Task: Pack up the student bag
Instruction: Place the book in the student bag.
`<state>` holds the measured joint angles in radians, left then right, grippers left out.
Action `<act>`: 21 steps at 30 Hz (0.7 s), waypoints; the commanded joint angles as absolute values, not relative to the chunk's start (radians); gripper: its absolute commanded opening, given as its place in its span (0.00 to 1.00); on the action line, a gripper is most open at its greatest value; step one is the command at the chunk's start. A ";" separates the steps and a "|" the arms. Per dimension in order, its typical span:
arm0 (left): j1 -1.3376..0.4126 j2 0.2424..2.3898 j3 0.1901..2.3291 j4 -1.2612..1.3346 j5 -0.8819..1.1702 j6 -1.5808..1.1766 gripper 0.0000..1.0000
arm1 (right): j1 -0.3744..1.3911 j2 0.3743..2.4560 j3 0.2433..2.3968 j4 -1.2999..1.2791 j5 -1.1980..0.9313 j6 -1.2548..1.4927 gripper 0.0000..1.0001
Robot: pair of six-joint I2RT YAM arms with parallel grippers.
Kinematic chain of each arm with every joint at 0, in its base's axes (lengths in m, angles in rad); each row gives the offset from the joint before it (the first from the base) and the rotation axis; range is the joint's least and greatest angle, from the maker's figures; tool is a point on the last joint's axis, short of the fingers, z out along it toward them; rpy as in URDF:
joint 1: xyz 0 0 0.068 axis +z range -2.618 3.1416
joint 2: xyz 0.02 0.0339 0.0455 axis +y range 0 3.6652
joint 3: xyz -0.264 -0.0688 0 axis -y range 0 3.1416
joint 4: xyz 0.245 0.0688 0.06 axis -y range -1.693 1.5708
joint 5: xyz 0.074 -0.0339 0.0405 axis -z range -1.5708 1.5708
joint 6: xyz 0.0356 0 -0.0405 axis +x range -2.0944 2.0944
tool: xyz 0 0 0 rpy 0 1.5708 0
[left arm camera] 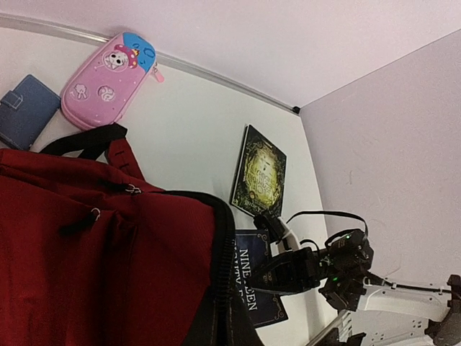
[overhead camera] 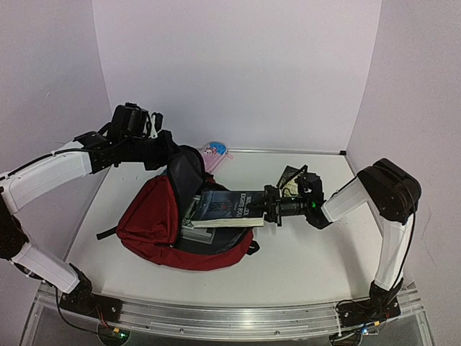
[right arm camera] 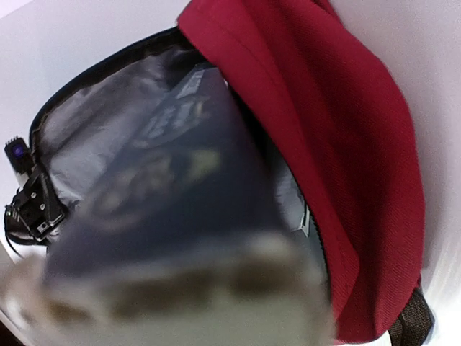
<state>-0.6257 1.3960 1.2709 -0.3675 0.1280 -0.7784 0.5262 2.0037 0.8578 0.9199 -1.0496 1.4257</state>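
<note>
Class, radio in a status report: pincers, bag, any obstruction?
Left pincer shut on student bag flap, holding it open. Right pincer shut on blue book, partly inside the mouth. No obstruction seen.

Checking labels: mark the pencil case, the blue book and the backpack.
pink pencil case (left arm camera: 108, 79), left wrist view, middle of its face
blue book (overhead camera: 227, 207), top view, cover centre
student bag (overhead camera: 148, 220), top view, red front panel

The dark blue book (right arm camera: 180, 180) is blurred toward 6 o'clock in the right wrist view. In the left wrist view, a blue wallet (left arm camera: 27, 108) is cut off at 10 o'clock.
</note>
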 commanded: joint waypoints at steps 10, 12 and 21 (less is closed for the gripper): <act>-0.631 1.414 1.394 -0.296 0.171 -0.729 0.00 | 0.582 2.073 0.984 1.196 -1.021 1.580 0.00; -0.633 1.419 1.398 -0.295 0.173 -0.729 0.00 | 0.601 2.112 1.028 1.222 -0.999 1.606 0.00; -0.636 1.419 1.377 -0.286 0.170 -0.737 0.00 | 0.696 2.274 1.230 1.084 -0.874 1.601 0.00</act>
